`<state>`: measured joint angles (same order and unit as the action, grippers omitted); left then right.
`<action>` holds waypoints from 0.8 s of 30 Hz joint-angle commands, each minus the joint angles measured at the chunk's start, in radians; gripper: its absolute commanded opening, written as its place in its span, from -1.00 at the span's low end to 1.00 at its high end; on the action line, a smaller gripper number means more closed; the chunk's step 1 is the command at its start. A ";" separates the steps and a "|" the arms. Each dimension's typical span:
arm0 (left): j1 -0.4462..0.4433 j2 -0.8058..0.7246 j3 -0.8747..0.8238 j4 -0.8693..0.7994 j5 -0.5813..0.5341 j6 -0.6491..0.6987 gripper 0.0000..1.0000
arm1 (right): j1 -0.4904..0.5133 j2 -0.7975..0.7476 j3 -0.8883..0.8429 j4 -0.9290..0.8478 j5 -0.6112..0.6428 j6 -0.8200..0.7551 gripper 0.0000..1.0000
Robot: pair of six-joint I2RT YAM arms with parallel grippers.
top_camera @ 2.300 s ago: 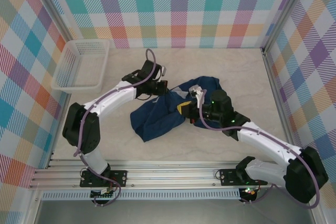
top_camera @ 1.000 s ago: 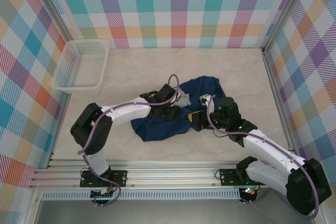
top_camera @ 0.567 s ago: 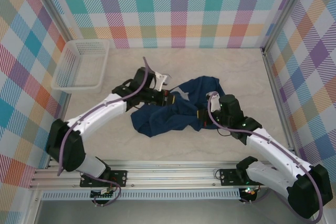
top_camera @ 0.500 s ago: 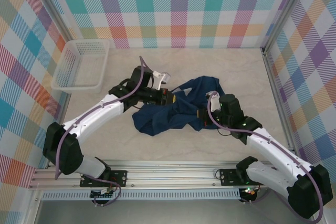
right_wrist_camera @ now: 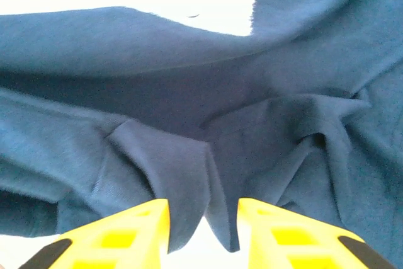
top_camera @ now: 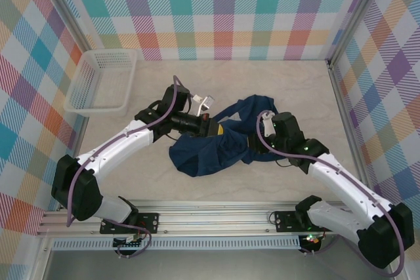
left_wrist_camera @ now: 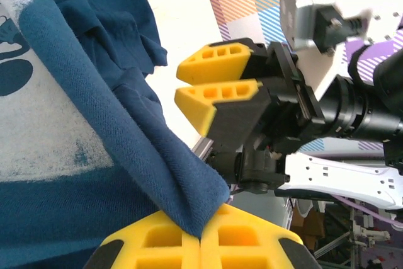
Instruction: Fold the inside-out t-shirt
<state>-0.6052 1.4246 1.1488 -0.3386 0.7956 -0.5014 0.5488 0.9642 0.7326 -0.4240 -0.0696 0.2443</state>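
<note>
**Item 1:** inside-out t-shirt (top_camera: 216,152), dark navy. Bunched in a loose heap at the middle of the tabletop (top_camera: 295,90), not spread out, with no fold made yet. A pale print shows on 1 face in the left wrist view.

**Item 2:** left gripper (left_wrist_camera: 200,234). Fingers together, clamped on the tip of a raised fabric ridge, probably to lift the cloth and draw it out flat.

**Item 3:** right gripper (right_wrist_camera: 203,222). Fingers apart, with a loose fold hanging between them unclamped. Probably placed to take a 2nd hold.

**Item 4:** white mesh basket (top_camera: 105,54). Back-left corner, well apart from the shirt, unused.
</note>
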 commanded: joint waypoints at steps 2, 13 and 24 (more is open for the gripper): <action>0.010 -0.012 0.004 -0.001 0.011 -0.009 -1.00 | 0.058 -0.094 -0.038 0.057 -0.190 -0.047 -0.25; 0.010 -0.022 0.011 -0.019 -0.002 0.000 -1.00 | 0.158 0.105 -0.081 0.356 -0.201 0.132 -0.32; 0.010 -0.028 0.009 -0.021 -0.003 0.009 -1.00 | 0.158 0.191 -0.073 0.432 -0.106 0.144 -0.37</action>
<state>-0.6052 1.4246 1.1488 -0.3416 0.7914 -0.5049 0.7040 1.1488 0.6552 -0.0433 -0.2085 0.3817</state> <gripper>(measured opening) 0.050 0.318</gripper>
